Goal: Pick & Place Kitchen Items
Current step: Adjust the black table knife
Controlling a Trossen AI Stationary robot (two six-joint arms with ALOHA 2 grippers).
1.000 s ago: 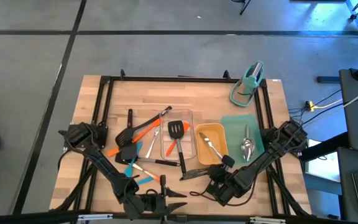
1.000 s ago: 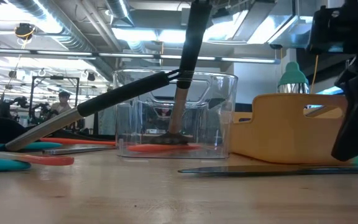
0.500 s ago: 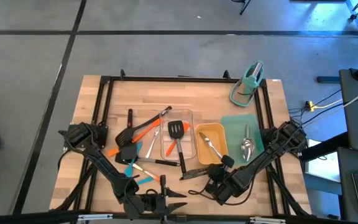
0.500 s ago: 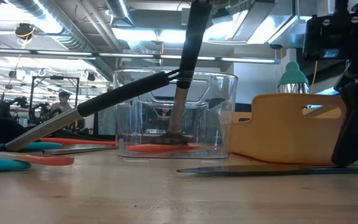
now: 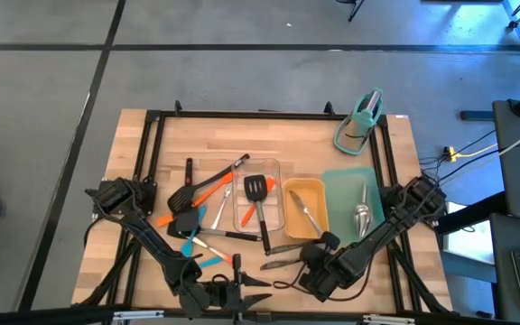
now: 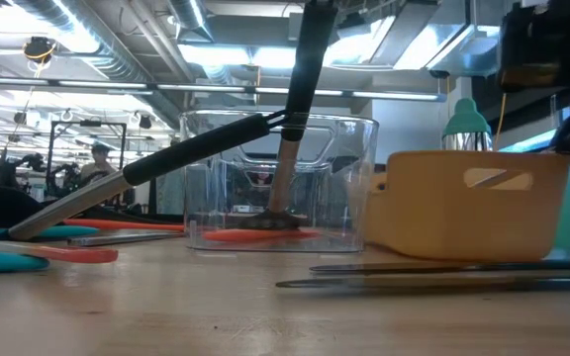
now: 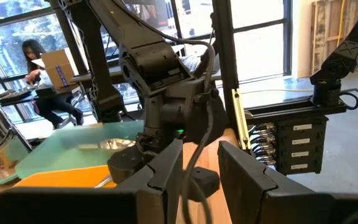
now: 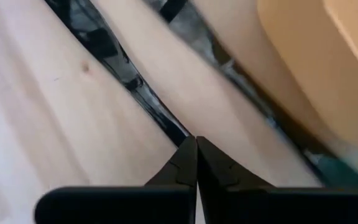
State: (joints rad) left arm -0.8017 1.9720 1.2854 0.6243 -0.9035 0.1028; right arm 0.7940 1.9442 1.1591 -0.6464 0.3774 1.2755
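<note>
Nearest you, at the table's front edge, your left gripper is held up high with its fingers slightly parted and nothing between them. Just to its right, your right gripper sits low over the wood with its fingers clenched tip to tip; whether they pinch the steel tongs lying on the table right at those tips, you cannot tell. Just beyond the tongs stands the yellow tray with a steel utensil lying in it, and beside it on the right a teal mat carries a shiny spoon. Left of the yellow tray, a clear tray holds a black slotted turner with a black handle. Farther left, more turners, orange and blue spatulas and tongs lie scattered in a loose pile. At the far right corner stands a teal stand.
</note>
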